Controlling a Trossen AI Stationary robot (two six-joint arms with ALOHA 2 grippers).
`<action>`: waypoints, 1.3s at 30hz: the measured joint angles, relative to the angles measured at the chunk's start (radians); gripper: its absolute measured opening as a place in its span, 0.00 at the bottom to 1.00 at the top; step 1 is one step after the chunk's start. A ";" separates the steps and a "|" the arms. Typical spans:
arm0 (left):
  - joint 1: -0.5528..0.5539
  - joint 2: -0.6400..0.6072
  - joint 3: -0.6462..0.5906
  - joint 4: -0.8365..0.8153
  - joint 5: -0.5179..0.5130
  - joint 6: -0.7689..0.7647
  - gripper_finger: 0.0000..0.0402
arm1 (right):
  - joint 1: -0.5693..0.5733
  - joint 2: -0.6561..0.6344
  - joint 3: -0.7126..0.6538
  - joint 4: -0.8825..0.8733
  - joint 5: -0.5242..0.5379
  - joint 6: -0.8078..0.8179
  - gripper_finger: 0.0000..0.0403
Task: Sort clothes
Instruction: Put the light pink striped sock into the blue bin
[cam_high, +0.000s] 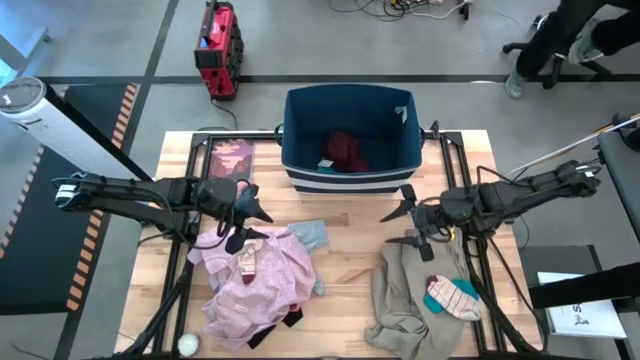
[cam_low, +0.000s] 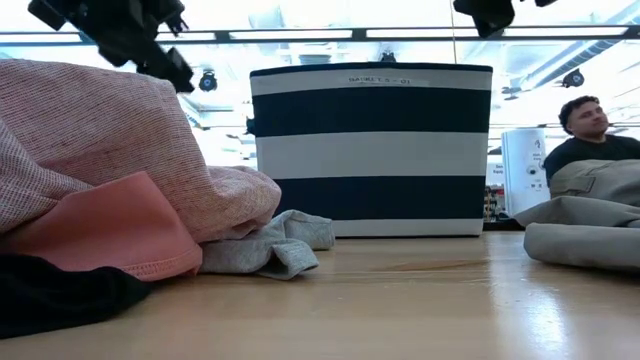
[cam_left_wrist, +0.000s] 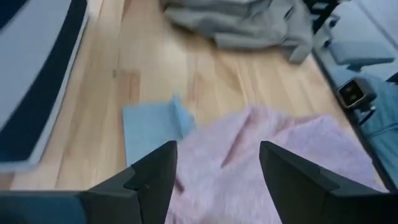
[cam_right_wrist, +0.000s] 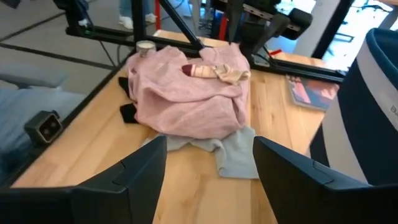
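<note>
A pale pink shirt (cam_high: 258, 280) lies heaped at the table's left front, on black pieces (cam_high: 290, 318); a light blue-grey piece (cam_high: 310, 234) lies at its far right edge. A khaki-beige garment (cam_high: 410, 300) lies at the right front with a striped teal-white sock (cam_high: 452, 297) on it. A maroon piece (cam_high: 347, 150) lies in the navy striped bin (cam_high: 350, 180). My left gripper (cam_high: 247, 224) is open and empty above the pink shirt's far edge. My right gripper (cam_high: 400, 226) is open and empty above the table, past the khaki garment's far edge.
A flat dark pink-printed book (cam_high: 231, 158) lies at the far left, beside the bin. A small white round thing (cam_high: 187, 345) stands at the front left corner. Bare wood (cam_high: 350, 270) shows between the two heaps. A person (cam_low: 590, 135) sits beyond the table's right side.
</note>
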 joint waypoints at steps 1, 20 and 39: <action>0.000 0.000 0.000 -0.024 -0.003 -0.018 0.55 | 0.014 0.000 -0.003 0.000 0.020 0.004 0.57; 0.000 0.115 0.000 -0.302 -0.029 -0.282 0.55 | 0.090 0.001 -0.011 0.004 0.088 0.043 0.55; 0.001 0.291 0.000 -0.335 -0.028 -0.224 0.14 | 0.090 0.021 -0.021 -0.060 0.145 0.093 0.43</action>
